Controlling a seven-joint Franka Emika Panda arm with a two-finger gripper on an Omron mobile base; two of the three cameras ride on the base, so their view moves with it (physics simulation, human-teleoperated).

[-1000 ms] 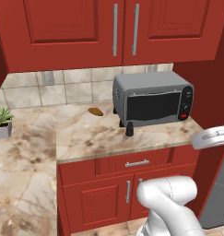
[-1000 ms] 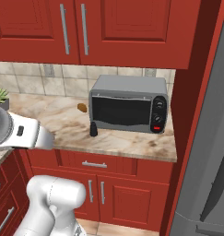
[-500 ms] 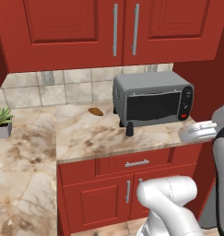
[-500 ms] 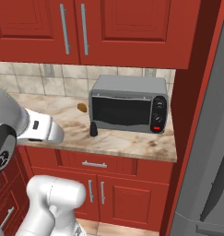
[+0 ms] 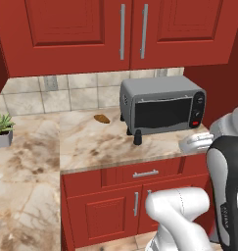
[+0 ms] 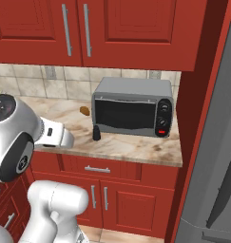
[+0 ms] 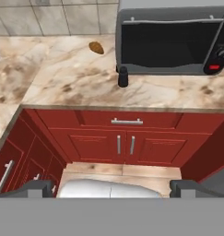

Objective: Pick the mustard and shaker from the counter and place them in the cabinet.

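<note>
Change: the arm has swung up, closer to the counter point(image 5: 91, 147).
Gripper point(image 7: 111, 186): fingers spread wide, holding nothing.
Shaker point(image 5: 137, 138): on the counter, just before the toaster oven point(image 5: 162, 104).
Meaning: reach beginning, nothing grasped.

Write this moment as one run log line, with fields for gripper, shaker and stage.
gripper: open, empty | shaker: upright on counter, by toaster oven front corner | stage: shaker not yet picked

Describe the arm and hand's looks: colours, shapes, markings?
Glossy white rounded arm links with dark grey joint sections. A round grey joint cap carries small markings, too small to read. The hand has two small dark blocky fingertips.
</note>
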